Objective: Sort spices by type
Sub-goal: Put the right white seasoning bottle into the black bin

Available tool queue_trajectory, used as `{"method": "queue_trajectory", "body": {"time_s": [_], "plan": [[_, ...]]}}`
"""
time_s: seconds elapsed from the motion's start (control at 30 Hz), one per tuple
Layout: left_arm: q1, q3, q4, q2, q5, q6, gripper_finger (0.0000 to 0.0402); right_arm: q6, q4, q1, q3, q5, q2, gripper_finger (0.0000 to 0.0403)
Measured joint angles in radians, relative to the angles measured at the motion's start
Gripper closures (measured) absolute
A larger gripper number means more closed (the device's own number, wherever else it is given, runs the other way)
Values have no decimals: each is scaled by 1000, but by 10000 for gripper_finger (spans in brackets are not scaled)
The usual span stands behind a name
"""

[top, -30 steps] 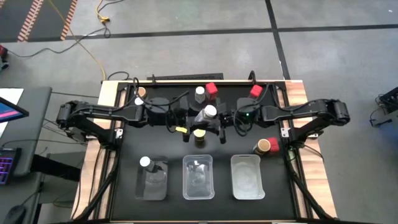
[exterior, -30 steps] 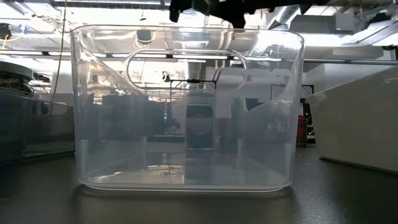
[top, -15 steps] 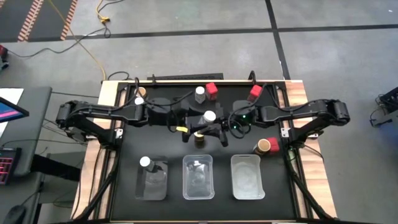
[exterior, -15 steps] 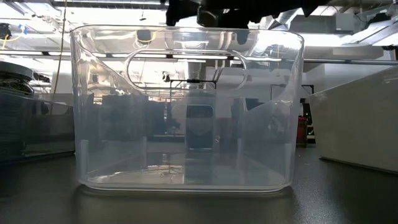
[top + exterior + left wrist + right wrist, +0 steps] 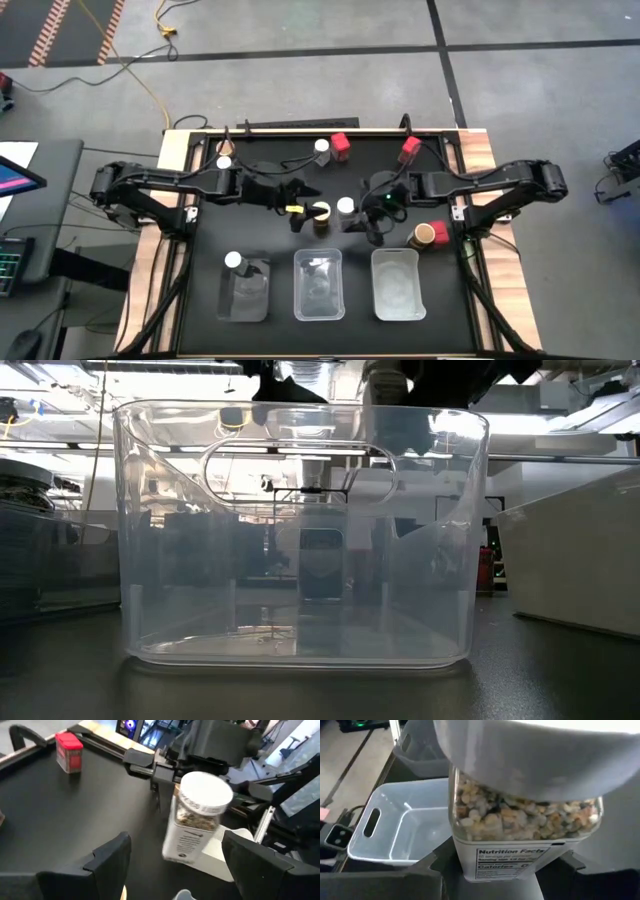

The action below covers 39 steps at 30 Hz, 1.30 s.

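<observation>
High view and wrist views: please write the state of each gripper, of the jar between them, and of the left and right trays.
right gripper, shut on the white-capped jar
white-capped jar, capped, held up off the table
left gripper, open, empty
left tray, holds one standing jar
right tray, empty

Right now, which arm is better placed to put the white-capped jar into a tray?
Right. The right gripper is shut on the white-capped jar, just behind the trays. The left gripper has open, empty fingers beside the yellow-lidded jar, so it would first need a handover.
</observation>
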Motion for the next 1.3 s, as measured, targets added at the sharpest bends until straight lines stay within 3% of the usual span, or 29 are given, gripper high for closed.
{"method": "queue_trajectory", "body": {"time_s": [0.17,0.33,0.47,0.8,1.0,1.3], "plan": [[26,0,-35,0,127,-57,103,0,-30,0,1,-27,0,183],[31,56,-124,1,145,-44,104,-6,-130,0,39,-30,6,183],[33,181,-250,55,144,48,104,-22,-136,-1,43,-29,7,183],[31,580,-634,367,180,223,104,-53,-161,13,44,-28,8,183],[31,695,-620,428,187,281,104,-47,-205,26,44,-27,8,183],[30,710,-588,469,191,273,104,-46,-210,27,44,-24,9,183]]}}
